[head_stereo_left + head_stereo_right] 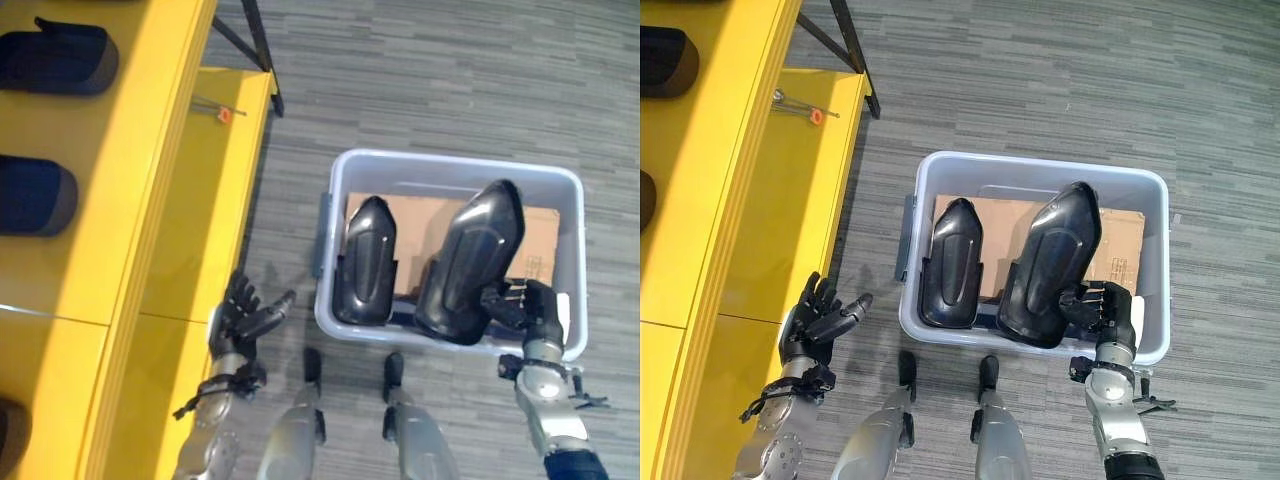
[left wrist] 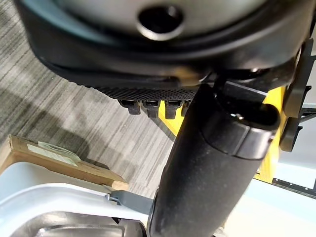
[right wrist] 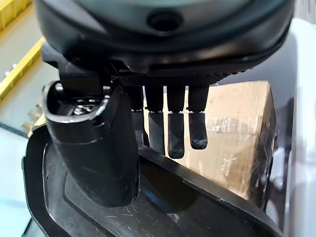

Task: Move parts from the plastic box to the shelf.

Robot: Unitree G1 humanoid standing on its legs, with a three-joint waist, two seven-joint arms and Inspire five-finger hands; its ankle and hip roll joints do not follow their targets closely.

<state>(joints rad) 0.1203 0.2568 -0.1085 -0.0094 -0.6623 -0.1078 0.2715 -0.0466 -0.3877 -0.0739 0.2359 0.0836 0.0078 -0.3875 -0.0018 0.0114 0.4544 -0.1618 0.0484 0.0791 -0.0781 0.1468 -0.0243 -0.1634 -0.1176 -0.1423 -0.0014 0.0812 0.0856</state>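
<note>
Left eye view: right hand point(image 1: 537, 312) fingers curl on larger black part point(image 1: 470, 262) in plastic box point(image 1: 452, 168); stiff, smooth shell, best held at rim. Left hand point(image 1: 240, 315) spread, empty.

Glossy black parts point(image 1: 470, 262) sit in a pale bluish-grey plastic box point(image 1: 455, 167) lined with brown cardboard point(image 1: 410, 222); the shelf point(image 1: 130, 200) is bright yellow (floor point(image 1: 450, 80) apparently grey-striped carpet).

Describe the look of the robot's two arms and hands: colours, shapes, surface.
Both arms are silver-grey metal with rounded, segmented forearms. The left hand and right hand are dark, almost black, with slim jointed fingers and a thick rounded thumb. The wrist views show a dotted, textured palm surface.
</note>
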